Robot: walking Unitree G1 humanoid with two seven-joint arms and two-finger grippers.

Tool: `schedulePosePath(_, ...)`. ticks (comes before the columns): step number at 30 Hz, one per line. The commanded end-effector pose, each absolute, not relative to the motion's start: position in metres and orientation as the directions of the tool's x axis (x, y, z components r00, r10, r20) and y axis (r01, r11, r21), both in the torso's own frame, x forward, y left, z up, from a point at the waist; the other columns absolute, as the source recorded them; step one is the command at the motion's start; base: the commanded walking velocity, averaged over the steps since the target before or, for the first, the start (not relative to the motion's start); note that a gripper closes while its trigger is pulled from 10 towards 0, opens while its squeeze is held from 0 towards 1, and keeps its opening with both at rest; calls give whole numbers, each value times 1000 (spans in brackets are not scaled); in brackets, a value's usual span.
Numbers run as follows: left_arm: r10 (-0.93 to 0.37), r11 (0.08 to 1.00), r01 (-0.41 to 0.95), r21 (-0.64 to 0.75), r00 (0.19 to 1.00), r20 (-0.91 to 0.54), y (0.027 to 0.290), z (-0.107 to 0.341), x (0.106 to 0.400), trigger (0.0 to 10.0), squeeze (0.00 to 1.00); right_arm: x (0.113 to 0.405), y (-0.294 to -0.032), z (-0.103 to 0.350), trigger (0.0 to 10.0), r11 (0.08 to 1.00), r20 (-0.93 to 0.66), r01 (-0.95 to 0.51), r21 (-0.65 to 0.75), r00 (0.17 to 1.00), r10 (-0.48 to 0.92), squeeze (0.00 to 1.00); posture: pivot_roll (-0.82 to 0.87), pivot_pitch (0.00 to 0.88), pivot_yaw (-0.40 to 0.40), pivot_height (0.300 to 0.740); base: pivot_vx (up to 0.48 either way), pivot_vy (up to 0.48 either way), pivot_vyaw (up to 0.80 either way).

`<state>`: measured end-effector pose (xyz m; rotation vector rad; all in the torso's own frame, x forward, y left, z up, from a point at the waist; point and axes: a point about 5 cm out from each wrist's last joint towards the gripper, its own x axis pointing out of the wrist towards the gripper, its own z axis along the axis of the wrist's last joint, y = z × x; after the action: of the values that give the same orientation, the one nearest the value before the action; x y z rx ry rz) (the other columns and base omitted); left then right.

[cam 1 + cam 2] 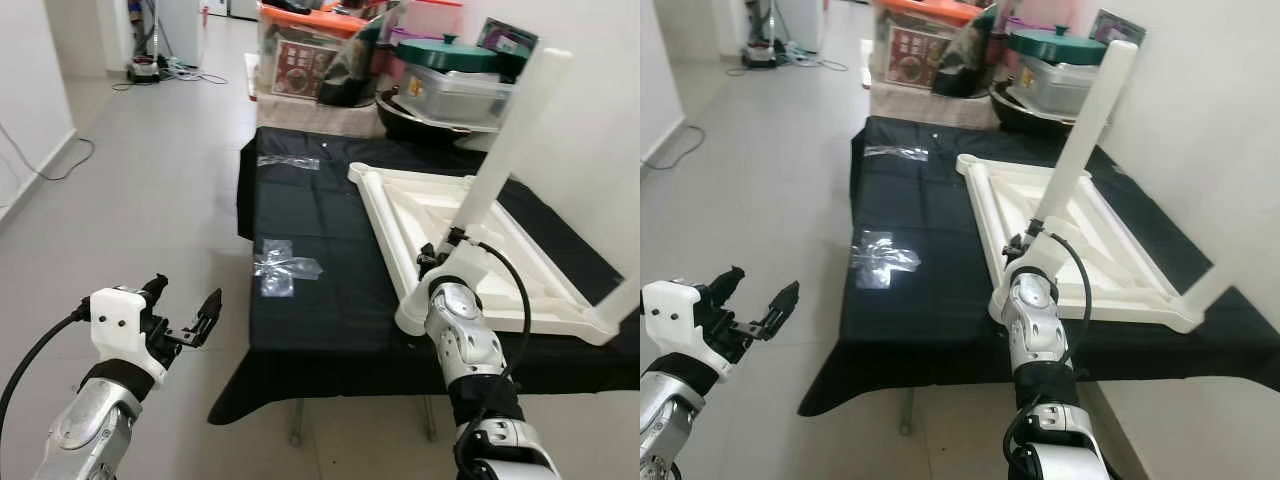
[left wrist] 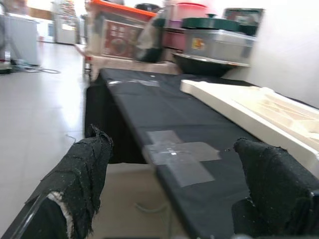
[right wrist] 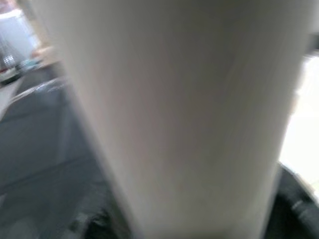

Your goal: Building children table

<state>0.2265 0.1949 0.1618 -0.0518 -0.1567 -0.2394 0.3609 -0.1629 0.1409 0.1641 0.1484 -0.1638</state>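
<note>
A humanoid robot is working at a black-draped counter (image 1: 310,330), where the white tabletop (image 1: 470,250) of a children's table is lying upside down, ribbed underside up, toward the robot's right and close to the wall. The right gripper (image 1: 440,262) is holding a white table leg (image 1: 505,150) low on its shaft, just above the tabletop's near corner. The leg is rising from that corner with its long axis leaning up and away toward the wall, not yet plumb; its foot appears to be meeting the corner socket, though the wrist is hiding the joint, so whether it is seated cannot be told. In the right wrist view the pale shaft is pressing so close that the fingers themselves are barely showing. The left gripper (image 1: 185,318) is hovering off the counter's near left edge, over the floor, its black fingers (image 2: 82,174) spread wide and empty, pointing along the cloth past a patch of clear tape (image 1: 283,266). The coming move likely turns on bringing the leg upright over the socket; the right arm is on the leg, while the left is well apart from it and would have to cross the counter to steady the tabletop. Storage boxes and a green-lidded pot (image 1: 450,55) are crowding the far end.
</note>
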Motion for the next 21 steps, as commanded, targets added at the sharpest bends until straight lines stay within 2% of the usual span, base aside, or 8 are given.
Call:
schedulePosePath(1,-249,965,258,-43,956,154,191,160,228,10000,0,369,-149,156,10000,969,-70,7,246,997,11,1000,142,0,-179,740,0,0,0)
schedulePosePath(4,-249,965,258,-44,956,154,191,160,228,10000,0,374,-145,164,10000,961,-34,-39,274,998,50,1000,142,0,-179,740,0,0,0)
schedulePosePath(5,-249,965,259,-45,956,155,191,160,228,10000,0,380,-137,178,10000,940,42,-188,285,982,184,0,142,0,-179,740,0,0,0)
schedulePosePath(9,-251,964,261,-47,955,155,191,160,228,10000,0,378,-123,204,10000,865,168,-458,205,887,430,0,142,0,-176,740,0,0,0)
schedulePosePath(11,-253,963,264,-48,955,156,191,160,228,10000,0,358,-109,218,10000,670,225,-730,137,682,696,0,142,0,-176,740,0,0,0)
schedulePosePath(18,-252,964,262,-47,955,156,191,160,228,10000,0,337,-86,194,10000,462,135,-883,84,469,873,0,167,0,-191,740,0,0,0)
schedulePosePath(20,-250,965,260,-47,956,155,191,160,228,10000,0,335,-78,188,7647,440,121,-894,81,447,886,0,169,0,-192,740,0,0,0)
schedulePosePath(21,-248,965,258,-46,956,155,191,160,228,10000,0,336,-73,184,3843,441,113,-894,84,448,887,0,173,0,-191,740,0,0,0)
